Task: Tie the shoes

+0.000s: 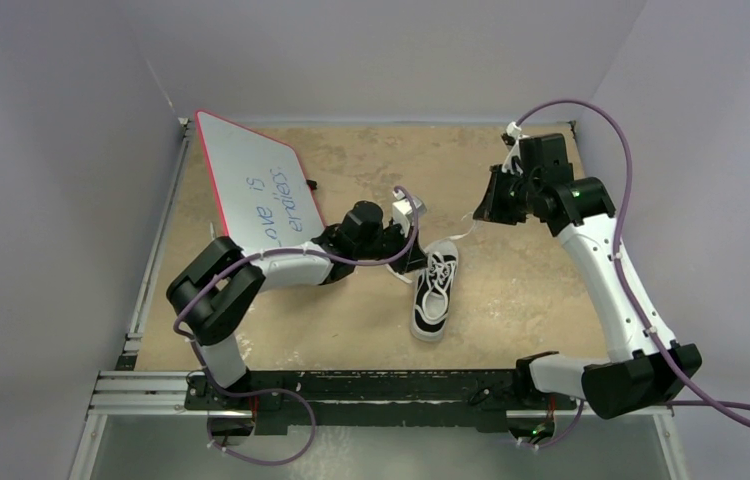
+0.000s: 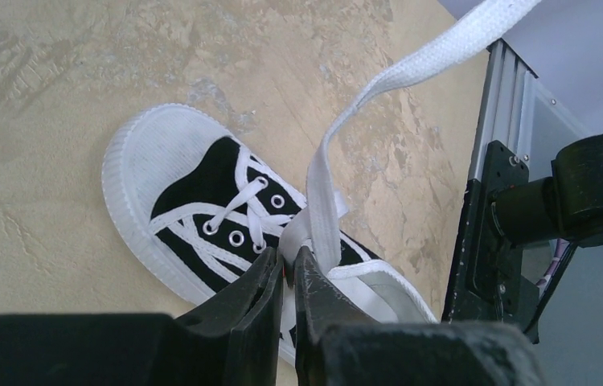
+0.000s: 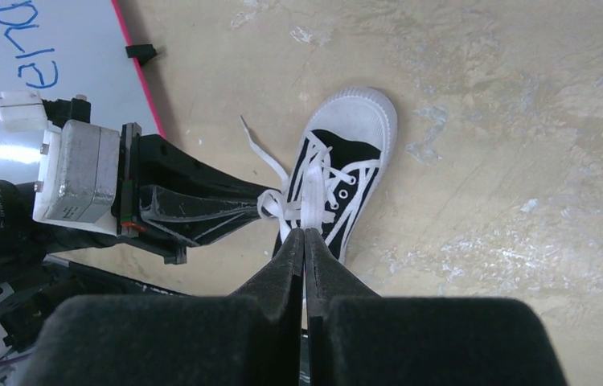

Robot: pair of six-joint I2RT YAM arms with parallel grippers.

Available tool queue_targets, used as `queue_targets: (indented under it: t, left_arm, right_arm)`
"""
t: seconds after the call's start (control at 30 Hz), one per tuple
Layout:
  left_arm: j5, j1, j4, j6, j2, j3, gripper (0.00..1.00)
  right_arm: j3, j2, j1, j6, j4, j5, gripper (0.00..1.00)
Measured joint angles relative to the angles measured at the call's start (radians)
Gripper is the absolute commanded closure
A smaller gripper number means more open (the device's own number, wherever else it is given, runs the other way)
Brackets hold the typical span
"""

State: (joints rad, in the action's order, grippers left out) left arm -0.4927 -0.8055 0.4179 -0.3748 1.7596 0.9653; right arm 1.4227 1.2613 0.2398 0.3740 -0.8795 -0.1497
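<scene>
The shoe (image 1: 435,290) is a small black sneaker with white stripes, lying mid-table with its white toe cap away from the arm bases. My left gripper (image 1: 413,262) is low at the shoe's lace area, shut on a white lace (image 2: 314,211) just above the eyelets (image 2: 289,256). From there a lace strand (image 2: 411,68) rises toward my right gripper (image 1: 486,212), which is raised behind and to the right of the shoe. The right gripper (image 3: 304,233) is shut on that lace (image 3: 311,189), which runs slack from its tips down to the shoe (image 3: 348,157).
A whiteboard (image 1: 256,190) with a red edge and blue writing leans at the back left, close behind the left arm; it also shows in the right wrist view (image 3: 41,48). A small black piece (image 3: 141,53) lies beside it. Metal rails (image 2: 507,121) edge the table.
</scene>
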Motion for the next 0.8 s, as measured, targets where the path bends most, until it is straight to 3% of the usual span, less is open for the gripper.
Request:
queue_targets:
  t: [0.33,0.8]
  left_arm:
    - [-0.005,0.0,-0.046,0.027,-0.041,-0.054,0.96]
    - [-0.035,0.0,0.017,0.001,-0.055,-0.062,0.69]
  right_arm:
    - [0.009,0.011,0.0,0.009,-0.035,0.062,1.0]
    - [0.021,0.017,0.0,0.013,-0.043,0.036,1.0]
